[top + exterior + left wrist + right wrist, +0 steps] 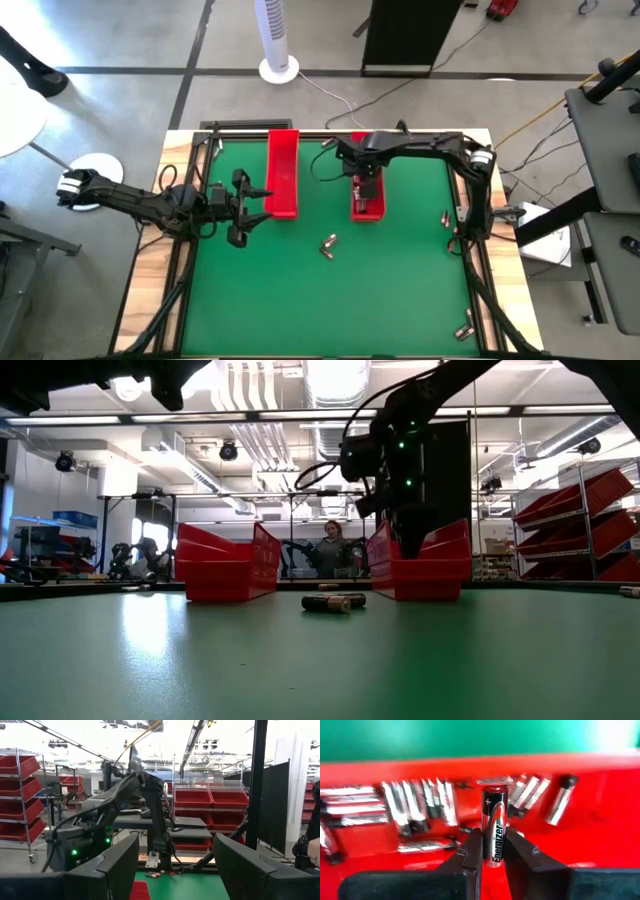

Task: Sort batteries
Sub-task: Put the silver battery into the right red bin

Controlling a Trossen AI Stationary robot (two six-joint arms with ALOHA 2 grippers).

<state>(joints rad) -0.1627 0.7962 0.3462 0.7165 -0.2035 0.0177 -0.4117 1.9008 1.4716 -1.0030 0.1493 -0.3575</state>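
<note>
Right tool (493, 851) pinches a battery (494, 827) over seemingly the right red tray (600, 835).

Right gripper (493, 851) fingers pinched, wrist pointing down; left gripper (243, 207) fingers spread.

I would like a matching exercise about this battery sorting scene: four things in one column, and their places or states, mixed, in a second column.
Things:
1. right gripper
2. left gripper
3. left red tray
4. loose batteries

States:
A. lying on the green mat between the trays, nearer the front
B. open, holding nothing
C. shut on a battery, over the right red tray
D. standing beside the left gripper

Pairs: 1-C, 2-B, 3-D, 4-A
</note>
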